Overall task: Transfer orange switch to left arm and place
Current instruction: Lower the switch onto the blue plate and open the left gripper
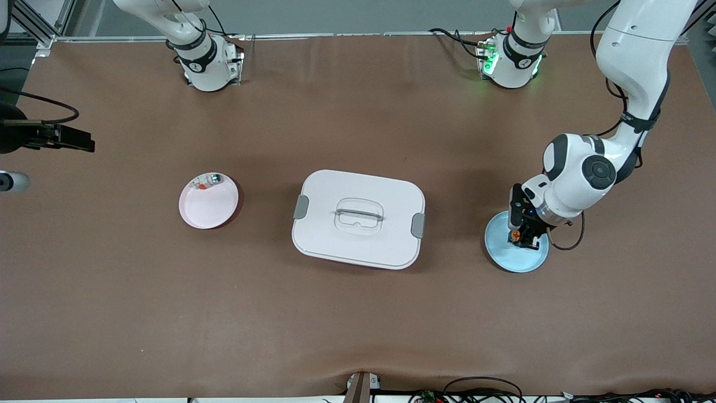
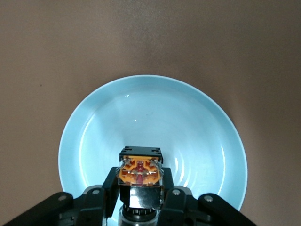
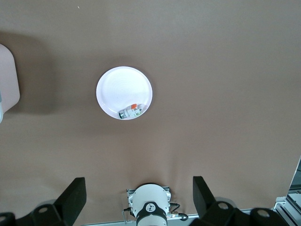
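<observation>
My left gripper point(image 1: 518, 239) is down on the blue plate point(image 1: 517, 262) at the left arm's end of the table. It is shut on the orange switch point(image 1: 517, 236), a black block with an orange middle. In the left wrist view the switch point(image 2: 140, 168) sits clamped between the fingers point(image 2: 109, 188) over the plate point(image 2: 141, 108); I cannot tell if it touches the plate. The white box point(image 1: 335, 193) stands mid-table. My right gripper point(image 3: 139, 186) is open and empty, high over the table near the right arm's base; it is at the left edge of the front view.
A pink plate point(image 1: 210, 210) lies toward the right arm's end, holding a small silvery-clear part with a red bit point(image 1: 207, 182). Both show in the right wrist view, the plate point(image 3: 120, 89) and the part point(image 3: 130, 112). The box's edge point(image 3: 7, 80) also shows there.
</observation>
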Robot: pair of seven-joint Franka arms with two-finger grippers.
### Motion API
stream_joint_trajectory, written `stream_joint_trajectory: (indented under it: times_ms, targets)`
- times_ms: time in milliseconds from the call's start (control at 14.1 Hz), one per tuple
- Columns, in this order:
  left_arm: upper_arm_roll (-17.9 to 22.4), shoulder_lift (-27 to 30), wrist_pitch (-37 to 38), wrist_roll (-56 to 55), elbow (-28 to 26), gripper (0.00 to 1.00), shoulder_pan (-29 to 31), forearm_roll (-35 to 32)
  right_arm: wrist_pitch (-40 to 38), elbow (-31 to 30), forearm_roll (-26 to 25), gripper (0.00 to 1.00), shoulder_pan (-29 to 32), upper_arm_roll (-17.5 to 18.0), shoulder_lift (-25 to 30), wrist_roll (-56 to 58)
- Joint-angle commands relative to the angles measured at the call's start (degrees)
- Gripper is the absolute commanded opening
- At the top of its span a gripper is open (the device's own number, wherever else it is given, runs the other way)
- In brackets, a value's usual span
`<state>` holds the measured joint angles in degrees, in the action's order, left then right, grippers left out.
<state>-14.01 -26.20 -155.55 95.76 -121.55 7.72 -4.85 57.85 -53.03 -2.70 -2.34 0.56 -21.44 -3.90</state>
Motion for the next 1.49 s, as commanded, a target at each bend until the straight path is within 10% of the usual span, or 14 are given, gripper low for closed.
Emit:
stream_joint_trajectory:
  times_ms: [0,497,782,924,1421]
  targets:
    - [-1.29,-0.69,-0.90,1.36,-0.09,0.00,1.33,-0.25,0.16,-1.11,-0.11,1.00,0.23,0.50,1.13,0.38]
    - [-1.37,-2.46,-2.30,1.09,-0.18,0.00,2.47,1.86,0.24,-4.19,0.76,1.00,3.04,0.41,1.40,0.73]
    - [-1.81,-2.37,-2.30,1.00,-0.18,0.37,2.38,1.86,0.94,-4.54,1.38,1.00,3.57,0.32,1.66,0.82]
    - [-1.81,-2.28,-2.30,1.09,-0.18,1.00,2.65,1.86,2.43,-5.06,1.30,1.00,3.31,0.23,2.36,0.82]
    - [-2.95,0.61,0.41,-7.05,0.08,1.00,4.14,1.95,22.11,-33.87,1.38,1.00,1.38,-1.87,21.51,0.91]
